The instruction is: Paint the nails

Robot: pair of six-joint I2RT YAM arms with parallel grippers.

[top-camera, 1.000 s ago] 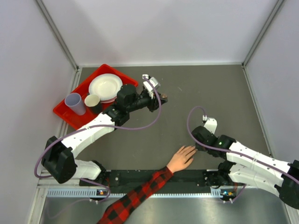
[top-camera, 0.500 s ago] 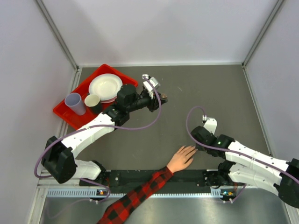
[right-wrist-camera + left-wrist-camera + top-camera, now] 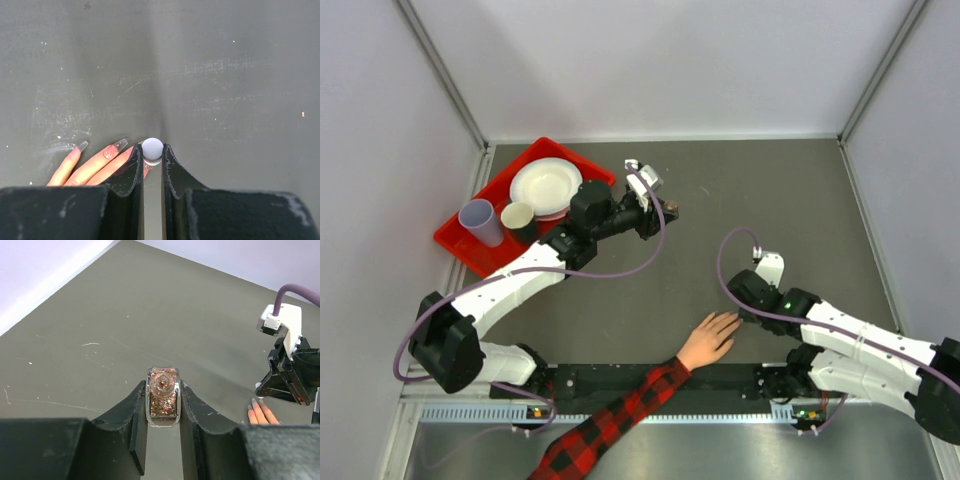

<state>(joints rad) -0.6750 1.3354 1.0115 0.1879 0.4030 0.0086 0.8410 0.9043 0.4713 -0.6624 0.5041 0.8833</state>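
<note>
From the overhead view I see the left gripper held out over the middle of the grey table, well away from the hand. Its jaws are clamped on a small glass bottle of glittery reddish-brown polish, which is held nearly on its side with its open neck facing my wrist camera. The right gripper hangs low just over the fingertips of the hand, its jaws pinched on a small white round-topped cap. I cannot see whatever hangs below that cap. The hand lies palm down near the front edge of the table, fingers spread toward the right arm, with a red-and-black plaid sleeve behind it. The nails are long and pale, and one looks pinkish. At far left sits a red tray with a white plate and two cups.
</note>
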